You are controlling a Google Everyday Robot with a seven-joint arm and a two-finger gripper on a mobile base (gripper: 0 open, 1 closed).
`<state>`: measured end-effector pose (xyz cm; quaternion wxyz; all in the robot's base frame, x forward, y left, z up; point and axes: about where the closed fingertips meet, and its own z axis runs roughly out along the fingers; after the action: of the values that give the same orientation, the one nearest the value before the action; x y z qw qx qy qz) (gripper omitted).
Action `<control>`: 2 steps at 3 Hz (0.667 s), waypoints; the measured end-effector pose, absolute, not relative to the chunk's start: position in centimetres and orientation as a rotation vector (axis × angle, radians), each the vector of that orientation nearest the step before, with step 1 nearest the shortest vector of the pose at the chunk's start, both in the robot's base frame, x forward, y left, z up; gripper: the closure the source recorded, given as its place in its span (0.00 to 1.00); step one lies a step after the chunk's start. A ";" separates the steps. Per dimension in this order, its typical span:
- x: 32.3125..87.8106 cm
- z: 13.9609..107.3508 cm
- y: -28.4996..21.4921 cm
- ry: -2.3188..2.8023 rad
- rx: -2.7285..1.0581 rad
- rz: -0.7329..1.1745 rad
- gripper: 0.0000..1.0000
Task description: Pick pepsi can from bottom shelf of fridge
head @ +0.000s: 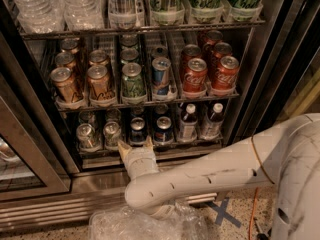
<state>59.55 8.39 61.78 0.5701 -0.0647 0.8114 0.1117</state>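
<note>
The fridge point(45, 189) stands open, with its bottom shelf point(165, 153) low in the middle. Two dark blue pepsi cans stand side by side at the shelf's front, one point(137, 129) on the left and one point(163, 129) on the right. My gripper point(135, 145) is just in front of the shelf's lip, directly below the left pepsi can. Its pale fingers point(123, 148) point into the fridge, spread apart, with nothing between them. They do not touch the can.
Plain silver cans point(86, 135) stand left of the pepsi cans and two small bottles point(187, 121) right of them. The rack above holds gold, green, pale blue point(161, 76) and red cans point(195, 75). The glass door point(20, 159) is left; crumpled plastic point(145, 225) lies on the floor.
</note>
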 end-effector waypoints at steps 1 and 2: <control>59.6 61.4 8.2 1.904 -0.150 0.247 0.29; 60.5 61.2 7.9 1.894 -0.145 0.223 0.28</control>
<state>60.46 7.85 61.19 0.5767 -0.0617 0.8090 0.0954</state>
